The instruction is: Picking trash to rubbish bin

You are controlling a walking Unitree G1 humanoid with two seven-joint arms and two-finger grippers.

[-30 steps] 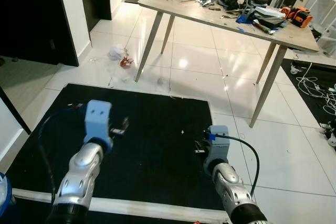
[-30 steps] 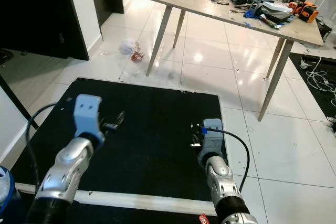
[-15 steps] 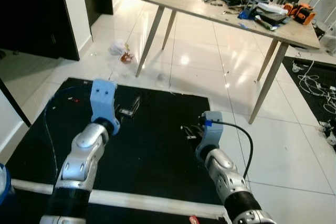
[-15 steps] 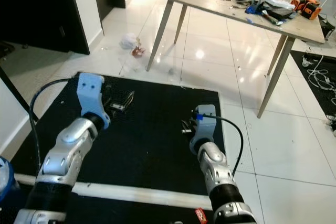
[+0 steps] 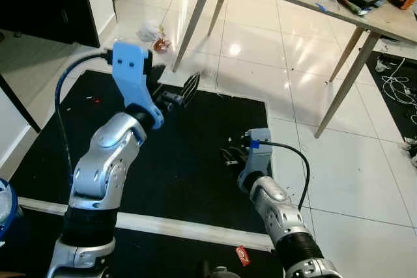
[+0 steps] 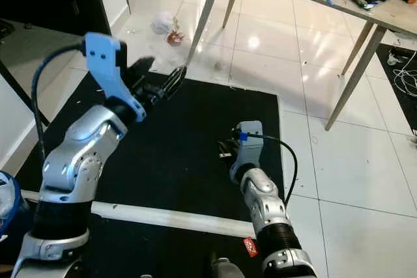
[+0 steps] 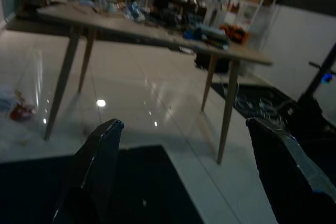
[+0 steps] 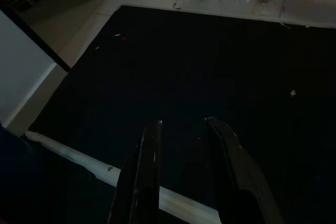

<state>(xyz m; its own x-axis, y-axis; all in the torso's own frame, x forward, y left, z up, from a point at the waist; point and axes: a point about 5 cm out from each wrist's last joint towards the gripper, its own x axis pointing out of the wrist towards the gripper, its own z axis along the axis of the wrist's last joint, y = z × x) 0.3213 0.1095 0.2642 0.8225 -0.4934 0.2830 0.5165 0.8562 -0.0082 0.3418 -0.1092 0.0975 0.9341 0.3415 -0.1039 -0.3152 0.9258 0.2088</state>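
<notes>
Crumpled white paper [image 5: 148, 30] and a small red scrap [image 5: 160, 45] lie on the white tiles beside the table leg [image 5: 193, 17], beyond the black mat [image 5: 195, 154]. My left gripper [image 6: 159, 73] is raised above the mat's far edge, open and empty, pointing towards the table, right of that trash. In the left wrist view its fingers [image 7: 100, 156] stand wide apart, and the red scrap [image 7: 21, 111] shows far off. My right gripper [image 5: 229, 156] hangs low over the mat; its fingers [image 8: 149, 156] are a narrow gap apart with nothing between them. A red wrapper [image 5: 242, 256] lies near my feet.
A blue bin's rim [image 5: 5, 203] shows at the far left edge. A wooden table [image 5: 365, 14] cluttered with tools stands ahead on slanted legs. White cables [image 5: 394, 86] lie on the floor at right. A white strip [image 5: 195, 229] borders the mat's near side.
My left arm has risen and reached forward, and its fingers have spread wider. The view has tilted down and moved closer to the mat. The right gripper stays low.
</notes>
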